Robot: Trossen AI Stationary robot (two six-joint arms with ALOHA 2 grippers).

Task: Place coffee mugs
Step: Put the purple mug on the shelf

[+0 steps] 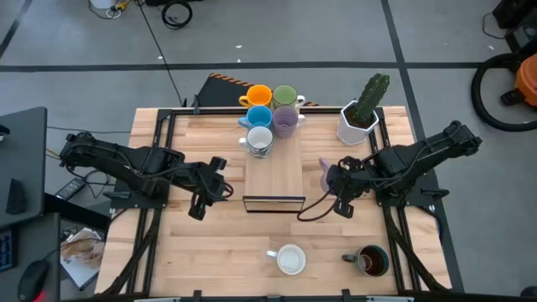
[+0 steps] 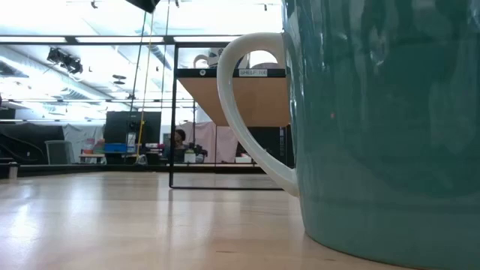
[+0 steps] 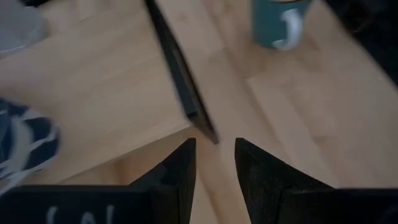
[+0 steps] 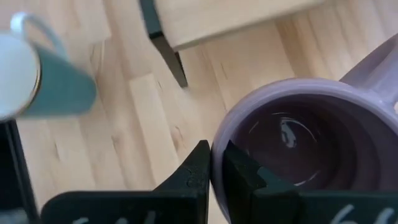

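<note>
Filling the centre of the high view, the tabletop [image 1: 168, 252] carries a wooden shelf [image 1: 273, 172] with five mugs at its upper end. The right hand [image 4: 215, 163], right of centre, is pinching the rim of a purple mug [image 4: 311, 137]. Better to lift it level and clear of the shelf edge. The left hand [image 3: 215, 163], left of centre, is spread and empty.

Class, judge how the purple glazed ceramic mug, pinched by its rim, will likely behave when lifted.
The purple glazed ceramic mug looks glossy, so it may slip. The right end effector pinches only its rim, so it might tilt. Being rigid ceramic, it probably chips if dropped.
</note>
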